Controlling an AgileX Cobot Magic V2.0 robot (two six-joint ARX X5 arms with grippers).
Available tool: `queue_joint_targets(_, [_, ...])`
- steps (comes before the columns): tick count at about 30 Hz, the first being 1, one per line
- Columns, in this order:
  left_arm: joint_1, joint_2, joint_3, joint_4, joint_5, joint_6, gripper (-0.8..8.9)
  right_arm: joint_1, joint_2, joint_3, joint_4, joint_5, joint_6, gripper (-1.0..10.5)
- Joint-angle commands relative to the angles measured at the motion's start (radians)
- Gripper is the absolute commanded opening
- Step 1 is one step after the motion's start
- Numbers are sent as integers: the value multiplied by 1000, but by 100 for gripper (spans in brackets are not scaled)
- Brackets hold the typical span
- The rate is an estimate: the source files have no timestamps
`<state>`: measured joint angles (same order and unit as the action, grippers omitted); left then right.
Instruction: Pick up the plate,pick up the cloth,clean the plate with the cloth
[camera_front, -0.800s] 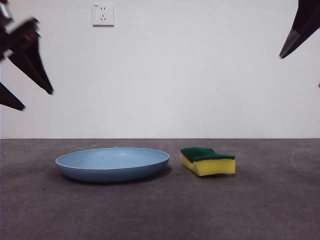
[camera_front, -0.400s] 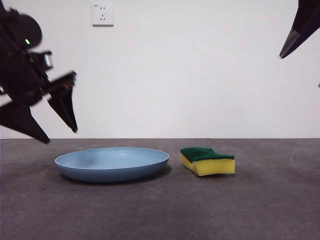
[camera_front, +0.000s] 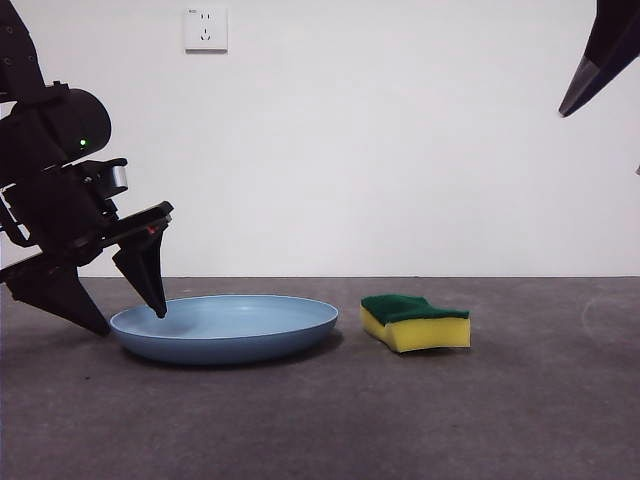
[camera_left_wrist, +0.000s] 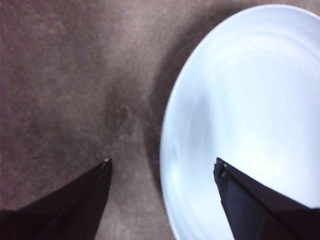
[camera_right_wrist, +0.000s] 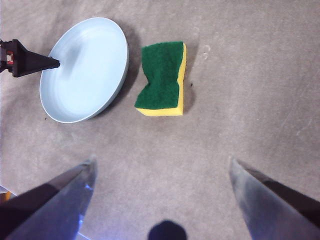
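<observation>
Descent marks the change: the left gripper (camera_front: 135, 318), high near the top corner a second ago and halfway down half a second ago, now sits at the plate (camera_front: 225, 327), at the rim edge farthest from the cloth (camera_front: 416, 321). Its fingers (camera_front: 146, 272) are spread apart and straddle that rim, one tip over the plate's inside, the other outside it above the worktop (camera_front: 520, 400); the left wrist view shows the same, the pale rim passing between the two dark tips (camera_left_wrist: 162, 165). Whether either tip touches the plate cannot be told. The plate itself lies flat where it lay before, and the cloth, green layer up, rests just beside the plate, apart from it, unmoved. The right gripper (camera_right_wrist: 162, 167) waits high above the worktop with its fingers wide apart, holding nothing.

Dark grey, matte and slightly mottled, the worktop runs back to a plain white wall (camera_front: 400, 150). A white socket (camera_front: 206, 29) is mounted on that wall, high above the plate.
</observation>
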<state>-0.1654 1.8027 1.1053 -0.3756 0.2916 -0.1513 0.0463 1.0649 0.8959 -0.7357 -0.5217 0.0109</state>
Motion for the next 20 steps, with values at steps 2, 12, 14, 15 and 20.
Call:
queue_joint_targets(2, [-14, 8, -3, 11, -2, -1, 249, 2, 1, 3, 5, 0, 0, 440])
queue_joint_targets(12, [-28, 47, -3, -4, -1, 20, 161, 2, 1, 3, 5, 0, 18, 440])
queue_joint_targets(14, [-32, 47, -3, -5, -2, 35, 3, 2, 1, 3, 6, 0, 18, 438])
queue_joint_targets(15, [-32, 47, -3, -7, -2, 44, -9, 2, 1, 3, 9, 0, 18, 437])
queue_joint_targets(20, [-32, 28, -3, -23, -2, 51, -7, 31, 1, 3, 68, 5, 23, 436])
